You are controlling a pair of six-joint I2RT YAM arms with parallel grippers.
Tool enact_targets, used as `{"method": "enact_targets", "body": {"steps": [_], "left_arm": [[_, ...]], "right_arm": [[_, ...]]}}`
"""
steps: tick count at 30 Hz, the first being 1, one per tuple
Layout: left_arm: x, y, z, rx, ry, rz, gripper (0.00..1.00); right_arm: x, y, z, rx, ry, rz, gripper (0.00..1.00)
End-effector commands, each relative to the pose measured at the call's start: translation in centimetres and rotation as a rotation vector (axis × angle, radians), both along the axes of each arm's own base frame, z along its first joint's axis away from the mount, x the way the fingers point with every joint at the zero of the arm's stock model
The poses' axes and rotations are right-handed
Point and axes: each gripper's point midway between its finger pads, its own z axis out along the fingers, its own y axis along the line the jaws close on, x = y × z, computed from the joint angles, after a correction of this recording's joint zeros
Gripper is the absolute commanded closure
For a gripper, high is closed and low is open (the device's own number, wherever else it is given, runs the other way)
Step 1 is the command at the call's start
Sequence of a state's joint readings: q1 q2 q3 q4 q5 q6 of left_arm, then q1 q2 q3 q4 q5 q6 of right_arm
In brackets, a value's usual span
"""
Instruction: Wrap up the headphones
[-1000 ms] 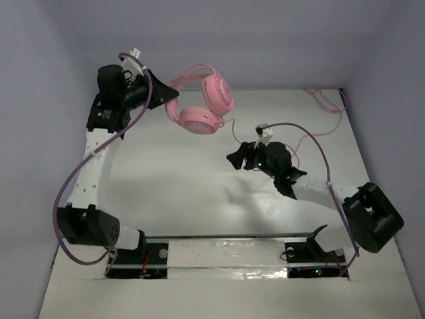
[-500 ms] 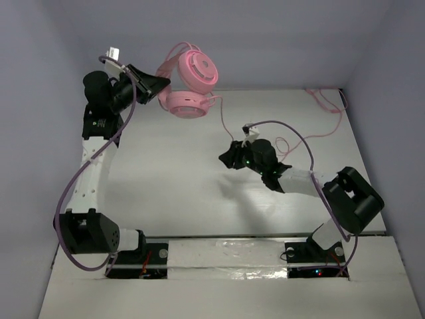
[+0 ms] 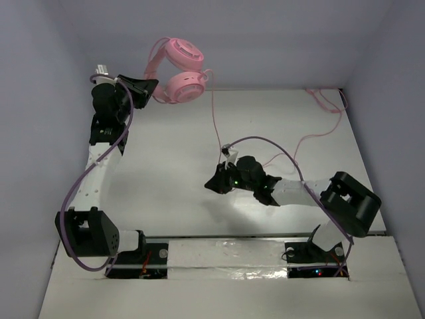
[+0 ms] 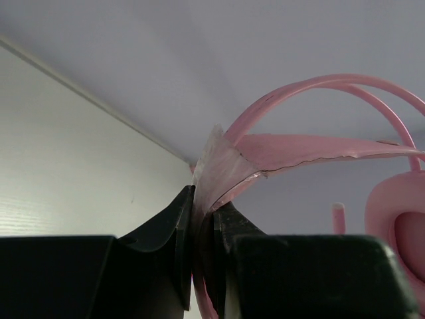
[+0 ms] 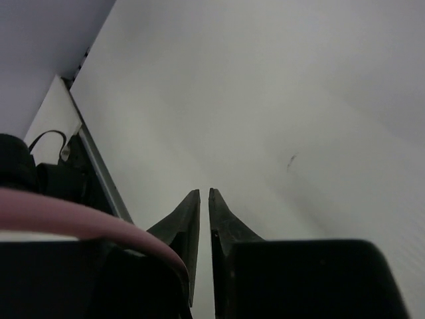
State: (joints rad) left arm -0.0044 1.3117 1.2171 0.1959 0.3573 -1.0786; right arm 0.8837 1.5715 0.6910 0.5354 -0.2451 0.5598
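The pink headphones hang in the air above the table's far left, in front of the back wall. My left gripper is shut on their headband, whose band is pinched between the black fingers. One cup shows at the right edge of the left wrist view. The thin pink cable drops from the cups toward my right gripper, which is low over the table's middle. Its jaws are almost together, with only a hairline gap. No cable shows between them.
More of the pink cable trails across the table to the back right corner. Grey walls close in the table at the back and on both sides. The arm bases sit along the near edge.
My left gripper has moved the headphones back and to the left. My right arm has moved left and nearer over the table, and its jaws have closed from wide to nearly together.
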Motion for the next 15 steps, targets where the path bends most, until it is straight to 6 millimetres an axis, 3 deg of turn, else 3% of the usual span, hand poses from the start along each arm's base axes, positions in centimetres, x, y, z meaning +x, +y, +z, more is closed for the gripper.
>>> {"method": "enact_targets", "body": {"steps": [1,2,6,7,9,10,12,13,15], "left_arm": [[-0.1,2.5,4.5,-0.049,-0.143,0.154,1.0],[0.1,3.0,4.1,-0.041,-0.13,0.184,1.0],[0.6,5.0,2.6,-0.006,-0.102,0.285,1.0],[0.7,4.6,2.0,-0.013,-0.09,0.262,1.0],[0.9,4.6,2.2,-0.03,-0.097,0.245,1.0],[0.8,4.3,2.7,-0.036,-0.107,0.232,1.0],[0.7,4.2,3.6,-0.037,-0.122,0.224,1.0],[0.4,4.1,5.0,-0.035,-0.152,0.219,1.0],[0.2,4.1,6.0,-0.013,-0.16,0.216,1.0]], "right_arm": [[-2.1,0.5,2.4,0.052,0.009,0.057,0.83],[-2.3,0.2,3.2,0.062,0.007,0.054,0.81],[-3.9,-0.5,3.2,0.045,0.05,0.062,0.67],[-4.1,-0.6,3.2,0.052,0.052,0.068,0.55],[-4.3,-0.9,2.8,0.064,0.041,0.069,0.46],[-4.5,-1.2,1.9,0.053,0.049,0.066,0.4],[-4.6,-0.9,1.2,0.063,0.045,0.084,0.39],[-5.1,-0.8,0.9,0.071,0.057,0.11,0.36],[-5.4,-0.3,1.3,0.111,0.052,0.139,0.32]]}}
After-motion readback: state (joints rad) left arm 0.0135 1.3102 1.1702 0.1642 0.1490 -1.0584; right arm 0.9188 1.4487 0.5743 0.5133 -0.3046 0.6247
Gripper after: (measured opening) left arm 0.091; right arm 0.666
